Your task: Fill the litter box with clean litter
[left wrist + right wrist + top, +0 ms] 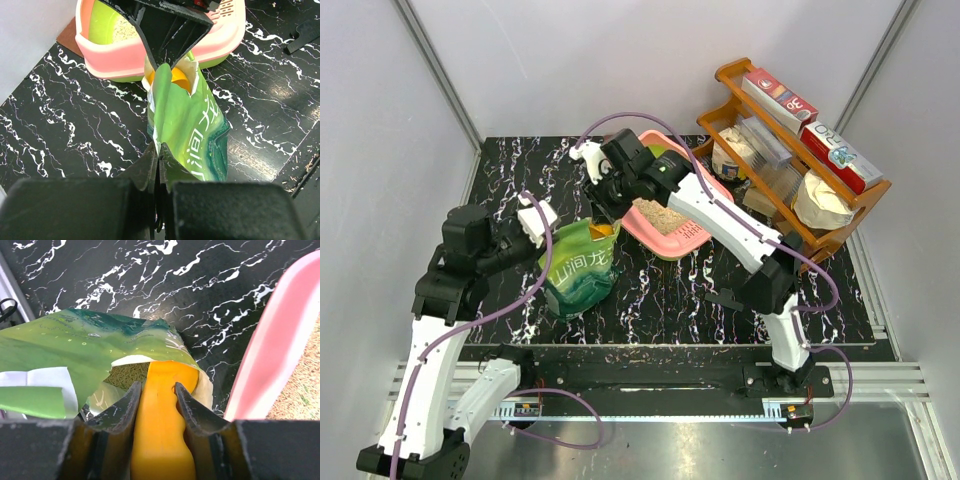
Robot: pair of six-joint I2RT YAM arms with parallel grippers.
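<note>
1. Table [670, 300]: black top with white marbling. Everything below stands on it.
2. Wooden rack [732, 72]: far right corner, with red-and-white cartons on its top shelf and pale bags lower down.
3. Litter box [665, 240]: pink tray with green inner walls, far middle of the table, just left of the rack and set diagonally. Its slotted lip points toward the near side. In the left wrist view it [115, 62] sits right behind the bag, and in the right wrist view its pink wall [280, 340] fills the right edge.
4. Green bag [578, 275]: stands upright just in front of the box with its mouth open at the top [195, 130] [100, 345].
5. Left gripper [535, 218]: fingers closed, pinching the bag's top edge on the left side [158, 150].
6. Right gripper [605, 205]: over the bag's mouth, with fingers clamped on either side of the scoop's handle [156, 387].
7. Scoop [162, 430]: yellow-orange. Its front end is down inside the bag [180, 77], so the bowl is hidden.
8. Litter [665, 213]: a thin tan layer on the box floor [300, 385]. More granules show inside the bag beside the scoop [130, 375].
</note>
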